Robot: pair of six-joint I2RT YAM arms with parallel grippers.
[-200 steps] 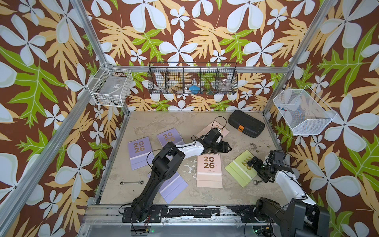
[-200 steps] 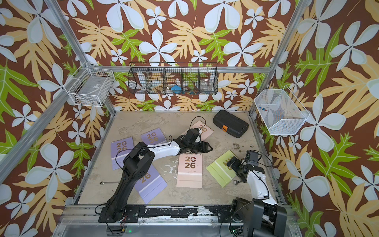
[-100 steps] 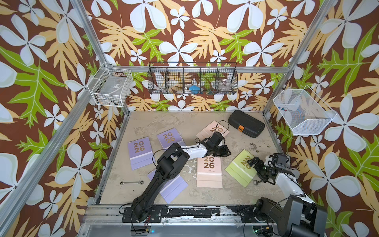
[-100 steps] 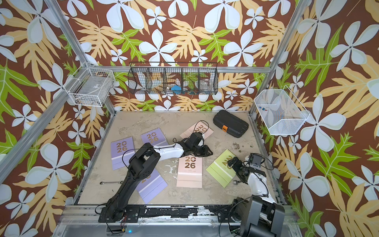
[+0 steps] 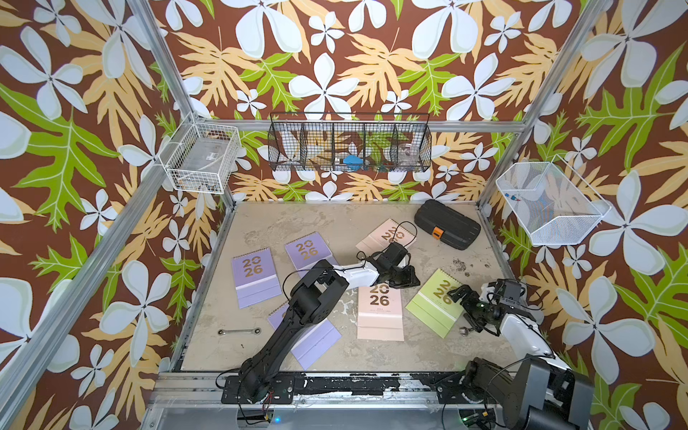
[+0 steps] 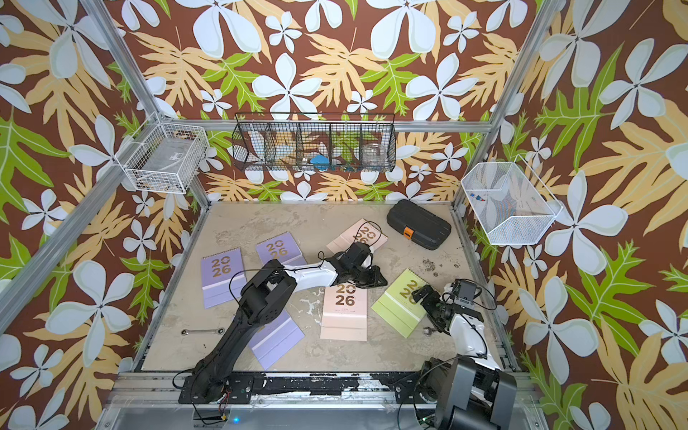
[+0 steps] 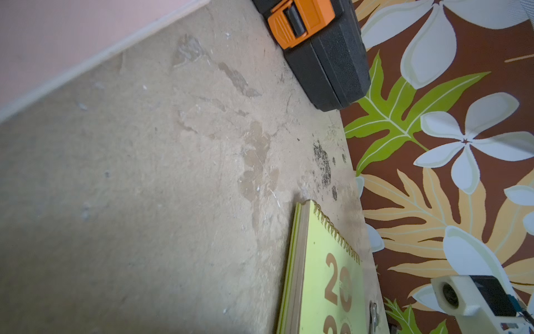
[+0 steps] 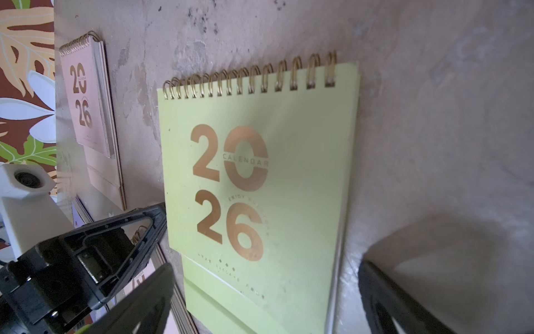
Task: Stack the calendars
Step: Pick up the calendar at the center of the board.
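None of the six calendars is stacked, they're all lying flat and spread over the bench. The left claw sits right on the spiral edge of the middle pink calendar. Honestly I can't tell if it's clenched on that edge or not: it's just a dark blob from above, and its own wrist view shows no fingers.

The right claw is released, spread wide and empty, at the right edge of the light green calendar. In the right wrist view its fingers frame that calendar's lower end. The green one lies skewed, spiral edge toward the back right, with only a narrow gap to the middle pink one.

The rear pink calendar is just behind the left claw, near the black case in the back right corner. The left lilac calendar is close to the bench's left edge, with the rear lilac calendar just beside it. The front lilac calendar is half under the left arm. A wrench lies front left.

Open room: a bare strip along the back wall and another along the front edge. The right side is tight.
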